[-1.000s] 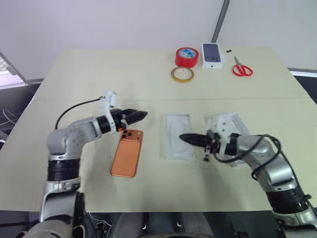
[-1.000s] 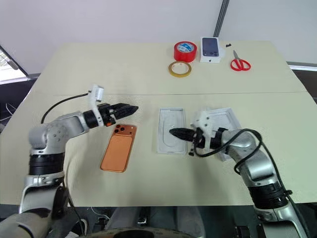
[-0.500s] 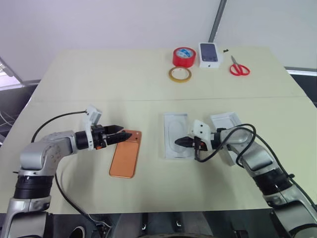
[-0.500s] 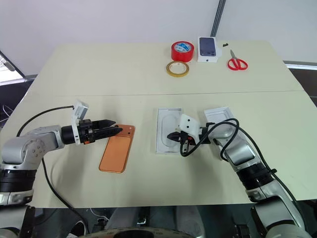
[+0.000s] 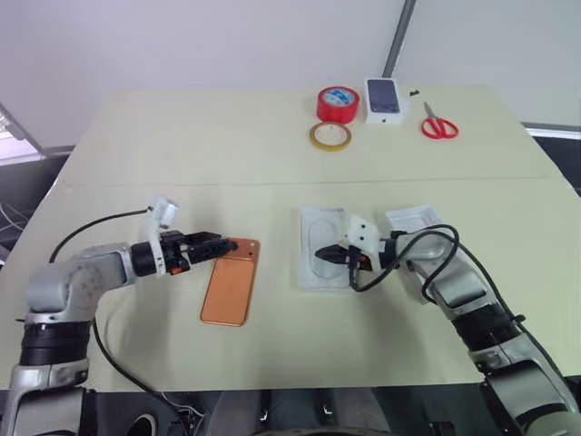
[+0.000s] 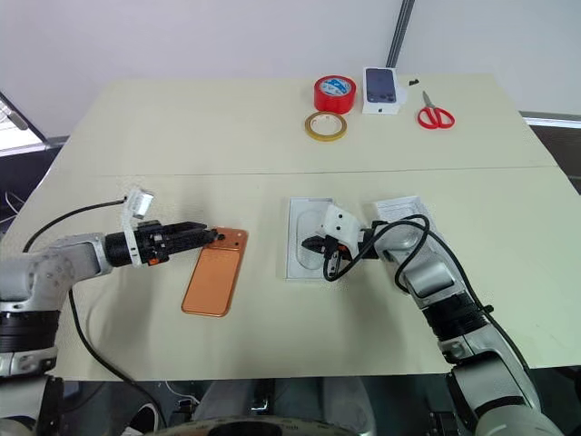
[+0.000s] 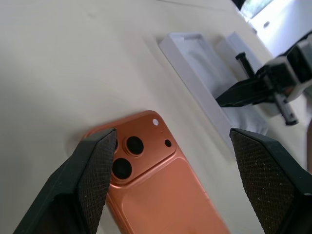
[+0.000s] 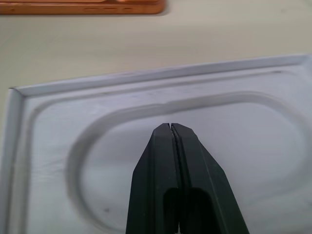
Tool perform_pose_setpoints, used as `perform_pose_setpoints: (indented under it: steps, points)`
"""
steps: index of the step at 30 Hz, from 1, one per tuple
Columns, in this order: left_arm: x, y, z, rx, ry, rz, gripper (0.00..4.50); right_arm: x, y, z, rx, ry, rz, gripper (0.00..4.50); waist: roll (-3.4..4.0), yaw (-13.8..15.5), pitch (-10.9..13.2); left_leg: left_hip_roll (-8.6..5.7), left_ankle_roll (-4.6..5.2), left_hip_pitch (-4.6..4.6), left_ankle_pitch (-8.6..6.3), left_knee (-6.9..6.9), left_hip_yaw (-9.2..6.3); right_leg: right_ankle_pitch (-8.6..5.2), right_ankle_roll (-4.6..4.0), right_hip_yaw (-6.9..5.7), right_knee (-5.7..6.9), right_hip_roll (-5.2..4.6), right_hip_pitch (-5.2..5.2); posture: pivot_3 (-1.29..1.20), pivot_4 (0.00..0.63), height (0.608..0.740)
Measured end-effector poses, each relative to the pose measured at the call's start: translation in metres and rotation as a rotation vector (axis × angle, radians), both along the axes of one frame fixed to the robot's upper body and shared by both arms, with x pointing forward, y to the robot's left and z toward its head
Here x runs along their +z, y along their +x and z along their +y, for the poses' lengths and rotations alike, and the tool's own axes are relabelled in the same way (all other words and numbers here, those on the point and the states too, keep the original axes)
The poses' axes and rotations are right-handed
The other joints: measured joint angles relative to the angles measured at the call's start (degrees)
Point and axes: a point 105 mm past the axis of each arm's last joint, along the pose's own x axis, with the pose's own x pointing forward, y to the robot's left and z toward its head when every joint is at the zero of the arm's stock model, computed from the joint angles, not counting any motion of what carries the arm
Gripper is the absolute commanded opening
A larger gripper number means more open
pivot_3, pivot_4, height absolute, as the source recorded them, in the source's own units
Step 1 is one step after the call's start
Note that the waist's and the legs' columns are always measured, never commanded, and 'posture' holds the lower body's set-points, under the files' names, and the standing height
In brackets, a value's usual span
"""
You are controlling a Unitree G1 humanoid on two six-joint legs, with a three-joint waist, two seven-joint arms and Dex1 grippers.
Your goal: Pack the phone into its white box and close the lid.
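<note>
The orange phone (image 5: 230, 282) lies flat on the table, back up, its lenses (image 7: 127, 155) toward the far end. My left gripper (image 5: 222, 245) is open and low at that end; one finger (image 7: 92, 180) reaches over the corner by the lenses, the other (image 7: 268, 180) stands well off to the side. The white box (image 5: 313, 222) with its oval-recessed insert (image 8: 97, 161) lies to the right of the phone. My right gripper (image 5: 329, 255) is shut, empty, its tip (image 8: 170, 126) just over the recess. A deeper white piece, the lid (image 5: 408, 221) by its look, lies behind my right forearm.
At the table's far side stand a red tape roll (image 5: 337, 103), a tan tape ring (image 5: 333, 136), a small white box with a dark phone picture (image 5: 385, 98) and red scissors (image 5: 439, 125). A seam crosses the table just beyond the phone.
My left gripper has drawn back to the left and lower, from beyond the phone's far end to its lens corner. My right arm has swung in, its tip staying over the insert.
</note>
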Motion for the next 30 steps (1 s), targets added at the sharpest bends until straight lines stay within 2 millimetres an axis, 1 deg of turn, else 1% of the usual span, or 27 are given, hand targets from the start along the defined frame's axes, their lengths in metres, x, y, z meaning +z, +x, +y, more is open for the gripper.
perform_pose_setpoints:
  steps: [2,4,6,7,9,10,13,17,19,24,28,30]
  points:
    - [0.0,-0.003,0.006,0.006,-0.013,0.087,3.91,0.01,0.004,-0.001,-0.018,0.022,-0.032,0.03,-0.01,-0.1,0.0,0.0,0.0,-0.01,0.0,0.0,0.0,0.0,0.0,0.0,0.01,0.0,-0.03,0.0,0.15,0.74]
    - [-0.002,-0.007,0.018,0.027,-0.007,0.181,3.91,0.025,0.001,0.008,-0.002,0.064,-0.056,0.03,0.0,-0.4,0.0,0.0,-0.01,-0.01,0.0,-0.04,0.0,0.0,0.0,0.0,0.04,0.03,-0.07,0.0,0.15,0.74]
    - [-0.005,-0.011,0.027,0.045,-0.014,0.26,3.91,0.039,-0.003,0.023,0.03,0.089,-0.077,0.03,0.0,-0.3,0.0,0.01,-0.02,0.0,0.01,-0.04,-0.03,0.0,0.0,0.0,0.07,0.03,-0.09,0.0,0.15,0.74]
    - [-0.007,-0.012,0.029,0.052,-0.022,0.286,3.91,0.042,-0.005,0.03,0.043,0.088,-0.082,0.03,0.0,-0.2,0.0,0.0,-0.03,-0.01,0.02,-0.03,-0.03,0.0,0.0,0.0,0.08,0.03,-0.08,0.0,0.15,0.74]
    - [-0.013,-0.016,0.031,0.058,-0.031,0.354,3.91,0.046,-0.009,0.052,0.069,0.085,-0.082,0.03,0.0,-0.1,0.0,0.0,-0.03,-0.01,0.02,-0.02,-0.04,0.0,0.0,0.0,0.07,0.03,-0.08,0.0,0.15,0.74]
    - [-0.014,-0.017,0.03,0.058,-0.031,0.373,3.91,0.045,-0.012,0.06,0.081,0.083,-0.068,0.03,-0.01,0.0,0.0,0.0,-0.03,-0.04,0.02,-0.01,-0.05,0.0,0.0,0.0,0.07,0.03,-0.09,0.0,0.15,0.74]
    - [-0.013,-0.021,0.027,0.042,-0.056,0.405,3.91,0.036,-0.015,0.071,0.094,0.029,0.003,0.03,-0.01,0.3,0.0,-0.02,-0.06,-0.08,0.03,0.03,-0.06,0.0,0.0,0.0,0.04,0.0,-0.08,0.0,0.15,0.74]
    - [-0.022,-0.027,0.02,0.033,-0.048,0.429,3.91,0.015,-0.026,0.079,0.142,-0.081,0.077,0.03,-0.02,0.1,0.0,-0.03,-0.07,-0.09,0.04,0.02,-0.07,0.0,0.0,0.0,0.02,0.0,-0.09,0.0,0.15,0.74]
    - [-0.022,-0.028,0.019,0.036,-0.033,0.42,3.91,0.009,-0.03,0.082,0.166,-0.106,0.089,0.03,-0.02,0.0,0.0,-0.03,-0.07,-0.08,0.03,0.01,-0.08,0.0,0.0,0.0,0.03,0.0,-0.1,0.0,0.15,0.74]
    - [-0.024,-0.028,0.018,0.053,-0.024,0.398,3.91,0.001,-0.027,0.086,0.173,-0.129,0.117,0.03,-0.02,-0.1,0.0,-0.02,-0.1,-0.06,0.05,0.0,-0.08,0.0,-0.01,0.0,0.04,0.0,-0.08,0.0,0.15,0.74]
    - [-0.025,-0.028,0.015,0.051,-0.02,0.39,3.91,-0.008,-0.029,0.097,0.203,-0.131,0.172,0.03,-0.02,0.1,0.0,-0.04,-0.26,-0.05,0.15,0.01,-0.08,0.0,-0.01,0.0,0.03,0.0,-0.05,0.0,0.15,0.74]
    - [-0.026,-0.027,0.013,0.048,-0.023,0.391,3.91,-0.01,-0.027,0.101,0.209,-0.131,0.173,0.03,-0.01,0.1,0.0,-0.04,-0.26,-0.03,0.14,0.01,-0.09,0.0,-0.01,0.0,0.02,0.0,-0.03,0.0,0.15,0.74]
